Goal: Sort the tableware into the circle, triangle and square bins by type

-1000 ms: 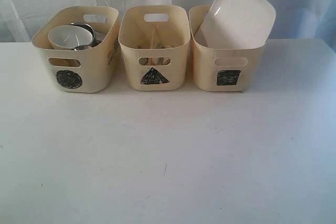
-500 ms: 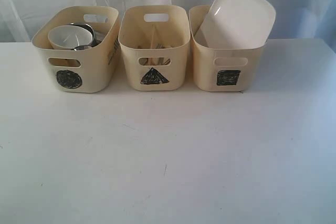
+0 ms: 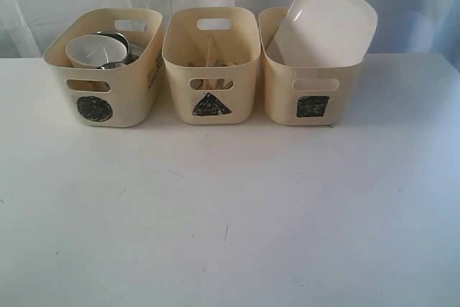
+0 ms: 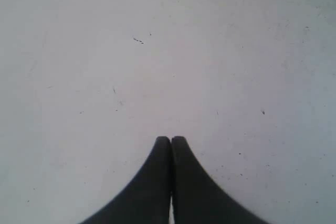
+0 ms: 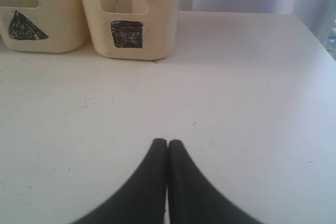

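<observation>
While the left gripper (image 4: 171,139) is held over bare white table (image 4: 157,51), its two dark fingers are pressed together with nothing between them. The right gripper (image 5: 167,141) is likewise closed on nothing, tips touching. Ahead of the right gripper, well apart from its tips across the table, the square bin (image 5: 131,30) is seen, with the triangle bin (image 5: 47,24) just beside it. The circle bin (image 3: 115,98) is noted in the exterior view, on the triangle bin's far side from the right gripper, completing one row. The large white square plate (image 3: 327,23) is lodged in the square bin, tilted, its upper part standing above the rim. A pale round bowl (image 3: 95,49) and a steel bowl (image 3: 118,37) behind it are held in the circle bin. Slender utensils (image 3: 210,80) are glimpsed inside the triangle bin, too dim to be told apart. Neither gripper is in contact with any bin.
</observation>
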